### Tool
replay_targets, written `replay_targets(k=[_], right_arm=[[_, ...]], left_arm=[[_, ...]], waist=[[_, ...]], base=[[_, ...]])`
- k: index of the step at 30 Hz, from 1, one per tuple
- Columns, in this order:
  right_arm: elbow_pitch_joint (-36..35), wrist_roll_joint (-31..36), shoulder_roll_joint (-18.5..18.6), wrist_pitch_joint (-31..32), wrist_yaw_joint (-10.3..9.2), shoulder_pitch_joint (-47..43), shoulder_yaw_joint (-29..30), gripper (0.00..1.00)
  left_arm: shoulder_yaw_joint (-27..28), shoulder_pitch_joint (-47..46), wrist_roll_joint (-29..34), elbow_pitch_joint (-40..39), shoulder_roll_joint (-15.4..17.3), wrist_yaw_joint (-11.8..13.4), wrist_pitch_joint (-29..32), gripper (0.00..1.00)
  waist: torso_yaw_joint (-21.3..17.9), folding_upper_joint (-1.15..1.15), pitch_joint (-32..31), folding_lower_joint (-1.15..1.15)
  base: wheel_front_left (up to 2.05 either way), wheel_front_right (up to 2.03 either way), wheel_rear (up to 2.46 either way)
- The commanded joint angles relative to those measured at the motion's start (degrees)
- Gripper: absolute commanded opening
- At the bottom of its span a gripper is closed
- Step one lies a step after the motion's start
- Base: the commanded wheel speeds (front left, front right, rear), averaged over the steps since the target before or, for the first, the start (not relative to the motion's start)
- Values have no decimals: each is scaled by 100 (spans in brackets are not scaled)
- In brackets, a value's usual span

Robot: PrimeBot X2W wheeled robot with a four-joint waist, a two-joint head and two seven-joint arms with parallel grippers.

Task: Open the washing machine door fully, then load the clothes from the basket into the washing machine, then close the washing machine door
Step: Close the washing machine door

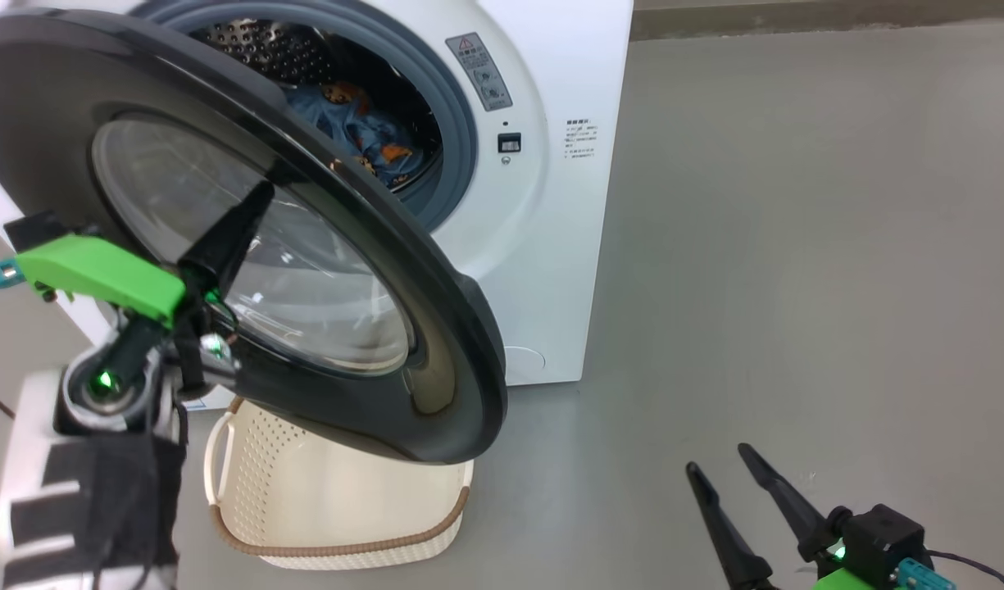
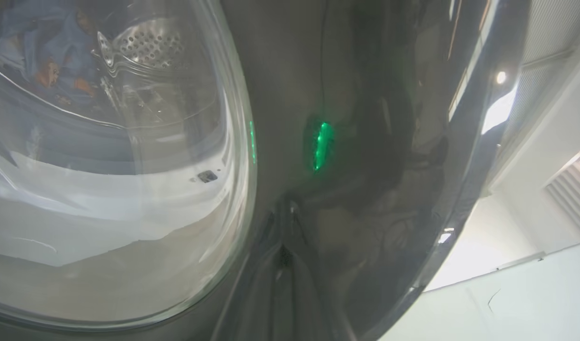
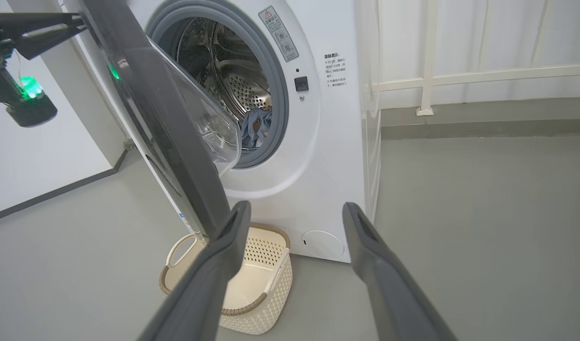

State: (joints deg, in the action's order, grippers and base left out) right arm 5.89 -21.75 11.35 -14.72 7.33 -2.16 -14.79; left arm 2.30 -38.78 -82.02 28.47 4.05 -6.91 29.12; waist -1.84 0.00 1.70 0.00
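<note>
well, the washing machine door (image 1: 456, 352) hangs half open above the basket (image 1: 329, 492): stiff, hinged, probably slick, best pushed on its black ring. left gripper (image 1: 252, 205), closed empty, touches its face; right gripper (image 1: 717, 459) gapes empty.

Grey floor (image 1: 756, 246) carries the washing machine (image 1: 542, 246); the basket (image 1: 346, 547) stands just before it.

Warning-triangle sticker (image 1: 479, 71) on washing machine (image 1: 551, 270); small print (image 1: 580, 139) unreadable

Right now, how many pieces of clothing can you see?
1: a light-blue printed garment lies inside the washing machine. More may be hidden behind the door or deeper in.
</note>
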Motion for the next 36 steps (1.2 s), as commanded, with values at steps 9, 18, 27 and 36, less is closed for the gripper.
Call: replay_targets(k=[9,18,27,36], right_arm=[[-200,51,35,-28,16,-84,124,100],[-265,93,81,-28,16,-193,310,100],[-328,101,126,-28,16,-178,505,100],[-319,107,113,-28,16,-119,508,100]], left_arm=[[-306,1127,1018,-1561,589,-58,-726,47],[-827,2538,2608,-2412,1175,-58,-2539,100],[-1036,3323,4170,-1938,1102,157,-4184,100],[-891,3739,5636,-1682,526,295,-4409,100]], waist=[[100,0,-64,0],[152,0,-68,0],[197,0,49,0],[179,0,141,0]], base=[[0,0,0],[0,0,0],[0,0,0],[0,0,0]])
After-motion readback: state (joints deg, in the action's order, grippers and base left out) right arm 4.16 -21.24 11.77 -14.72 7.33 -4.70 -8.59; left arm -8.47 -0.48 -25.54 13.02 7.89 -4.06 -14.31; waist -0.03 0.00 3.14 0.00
